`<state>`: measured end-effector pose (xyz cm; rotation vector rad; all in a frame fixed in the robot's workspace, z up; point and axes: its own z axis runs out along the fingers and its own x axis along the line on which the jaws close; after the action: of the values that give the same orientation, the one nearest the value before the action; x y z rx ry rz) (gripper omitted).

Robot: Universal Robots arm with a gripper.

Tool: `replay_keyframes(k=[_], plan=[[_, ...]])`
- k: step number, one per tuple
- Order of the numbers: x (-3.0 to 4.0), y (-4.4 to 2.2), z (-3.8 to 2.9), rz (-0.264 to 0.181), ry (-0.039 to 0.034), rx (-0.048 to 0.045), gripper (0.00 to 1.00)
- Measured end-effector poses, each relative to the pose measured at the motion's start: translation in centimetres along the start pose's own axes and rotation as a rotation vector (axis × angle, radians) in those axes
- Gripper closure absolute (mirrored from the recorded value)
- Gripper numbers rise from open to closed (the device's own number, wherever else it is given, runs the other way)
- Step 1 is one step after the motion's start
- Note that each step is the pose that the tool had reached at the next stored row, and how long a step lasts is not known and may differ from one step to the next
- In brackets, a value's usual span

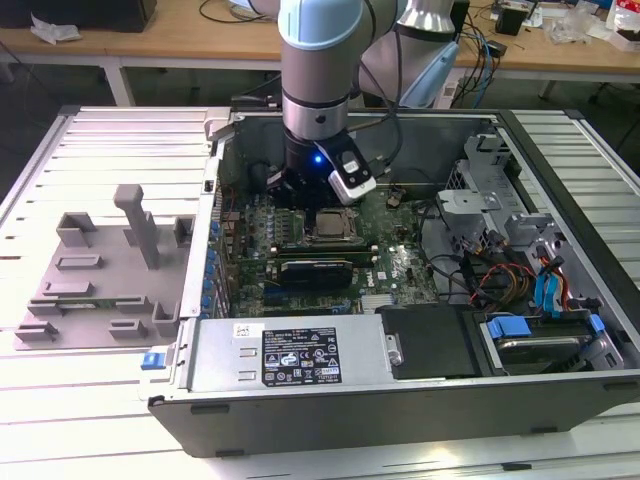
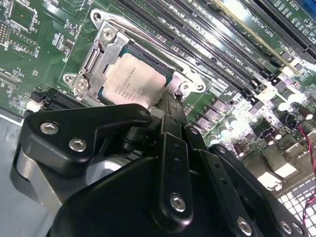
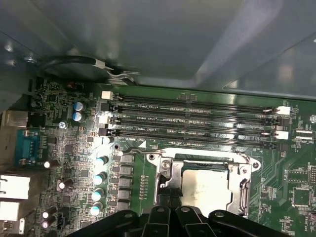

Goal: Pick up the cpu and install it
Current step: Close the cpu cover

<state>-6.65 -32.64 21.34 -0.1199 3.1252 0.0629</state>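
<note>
One cpu (image 2: 132, 79) seated in socket frame (image 2: 98, 54)

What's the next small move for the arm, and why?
Probably a short straight lift: the cpu already lies flat inside the socket frame, and the gripper sits right at its edge, so backing off vertically avoids nudging it.

Ribbed pale metal worktop (image 1: 110, 140), wooden benches (image 1: 180, 35) behind strewn with cables (image 1: 225, 10), bright even light
</note>
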Motion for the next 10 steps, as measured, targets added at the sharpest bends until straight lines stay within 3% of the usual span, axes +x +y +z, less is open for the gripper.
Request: replay_keyframes(k=[6, 10], plan=[[0.08, -0.01, 0.94, -0.001, -0.0030, 0.0009, 0.89], [0.09, 0.41, 1.22, -0.002, -0.0052, 0.0012, 0.89]])
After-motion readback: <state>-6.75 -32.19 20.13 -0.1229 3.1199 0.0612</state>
